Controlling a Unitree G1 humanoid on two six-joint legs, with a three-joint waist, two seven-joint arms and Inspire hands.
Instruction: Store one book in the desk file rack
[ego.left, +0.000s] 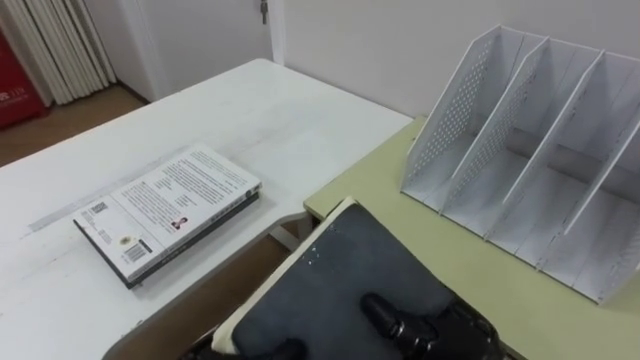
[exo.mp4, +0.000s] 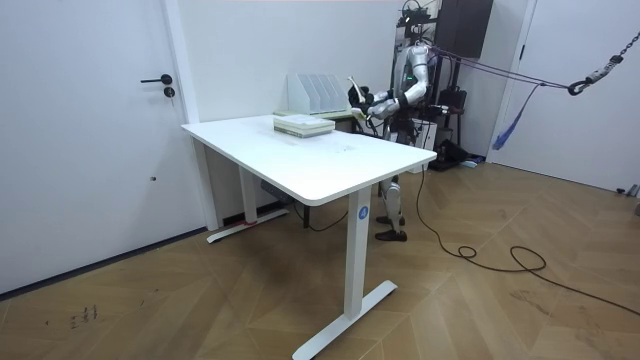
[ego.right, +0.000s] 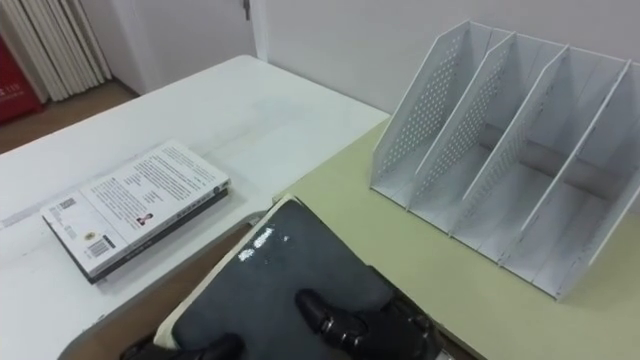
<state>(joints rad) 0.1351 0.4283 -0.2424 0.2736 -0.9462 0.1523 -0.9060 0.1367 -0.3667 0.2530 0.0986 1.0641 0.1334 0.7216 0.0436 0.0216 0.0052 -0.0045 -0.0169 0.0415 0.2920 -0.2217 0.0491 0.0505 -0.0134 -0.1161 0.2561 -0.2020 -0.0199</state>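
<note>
The dark book (ego.left: 340, 270) was held low in the frame, the right hand (ego.left: 435, 332) still closing over its cover. Carrying step, likely; next, stand it upright into a slot of the file rack (ego.left: 520, 140), upper right.

In the room view the robot has a silver-grey torso and arms with darker bands at the elbows and shoulders, and a dark head. Its right hand (ego.left: 405, 325) is glossy black, built of short rounded segments with small bright glints. The left hand (ego.right: 205, 348) is black too. Dark straps run sideways from its shoulders, and a black cable trails across the floor.
</note>
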